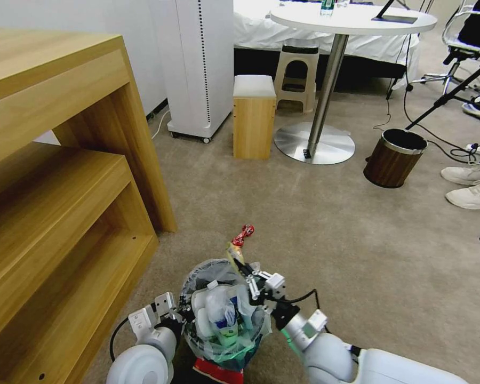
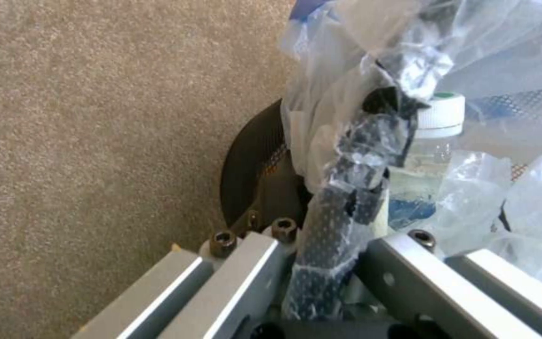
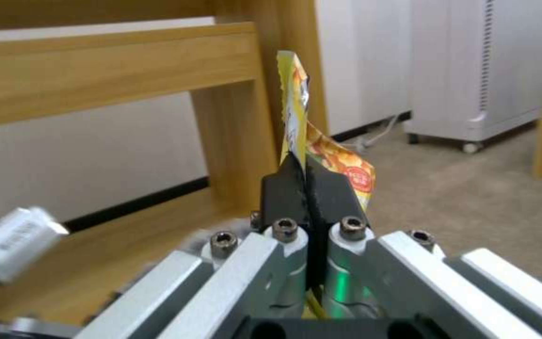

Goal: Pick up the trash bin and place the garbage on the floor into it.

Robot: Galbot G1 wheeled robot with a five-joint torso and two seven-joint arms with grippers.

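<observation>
A: Surface and room?
B: Beige carpet floor. Wooden shelf unit along the left edge, white cabinet and round table toward the far edge, brown wood-grain bin near the table base.

A: Trash bin?
B: Upright, mouth up, at the near edge of the floor between both arms; trash bin packed with bottles and plastic. Left gripper clenched on its bag-wrapped rim.

A: Right side?
B: Right gripper over the bin's far rim, fingers pinched on a yellow wrapper, long axis upright. Red wrapper on the carpet just beyond.
</observation>
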